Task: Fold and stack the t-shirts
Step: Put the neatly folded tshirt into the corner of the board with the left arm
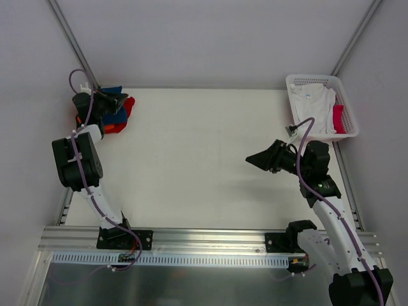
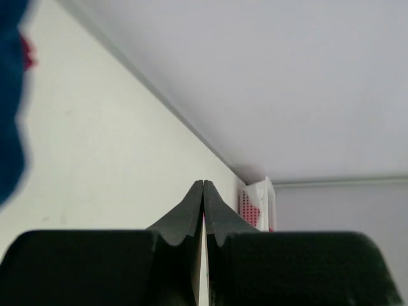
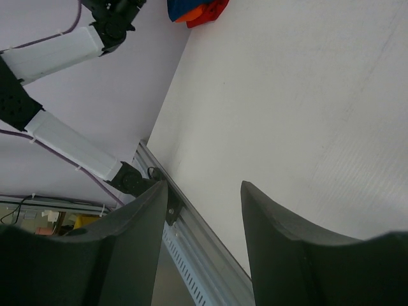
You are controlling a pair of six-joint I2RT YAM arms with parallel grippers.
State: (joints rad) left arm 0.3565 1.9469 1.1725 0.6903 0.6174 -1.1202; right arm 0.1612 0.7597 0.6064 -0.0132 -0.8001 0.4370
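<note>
A stack of t-shirts lies at the table's far left corner: a navy blue one (image 1: 116, 115) on top, a red one (image 1: 130, 105) and an orange one (image 1: 112, 128) showing under it. My left gripper (image 1: 125, 100) is shut and holds nothing, hovering over this stack; in the left wrist view the gripper (image 2: 203, 185) points across the table, with blurred blue cloth (image 2: 9, 102) at the left edge. My right gripper (image 1: 250, 159) is open and empty above the table's right middle. In the right wrist view the gripper (image 3: 204, 188) is wide apart, and the stack (image 3: 193, 9) shows far off.
A white lattice basket (image 1: 312, 79) at the far right corner holds a white t-shirt (image 1: 311, 102) and a red one (image 1: 338, 118). The basket also shows in the left wrist view (image 2: 260, 203). A metal rail (image 1: 204, 239) runs along the near edge.
</note>
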